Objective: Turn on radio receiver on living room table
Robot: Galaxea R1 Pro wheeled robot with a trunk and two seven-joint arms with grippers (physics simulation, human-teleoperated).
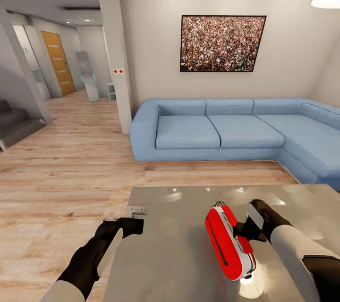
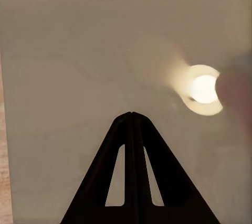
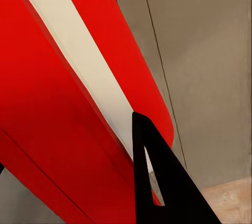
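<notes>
Light wood planks floor the living room point(image 1: 71, 170), where a blue L-shaped sofa point(image 1: 222, 130) sits against the white wall under a framed crowd picture point(image 1: 222, 43). Nearer the camera lies the table point(image 1: 174, 255), its glossy grey top mirroring ceiling lights. Above it the radio receiver point(image 1: 230, 241) is held tilted, red with a white band, toward the table's right half. The right gripper point(image 1: 245, 231) is holding the receiver's side; in the right wrist view one dark finger point(image 3: 157, 182) lies against the red shell point(image 3: 68, 103), and I cannot tell how wide the jaws stand. The left gripper point(image 2: 132, 115) hangs over the table's near left edge, fingers pressed together, holding nothing.
</notes>
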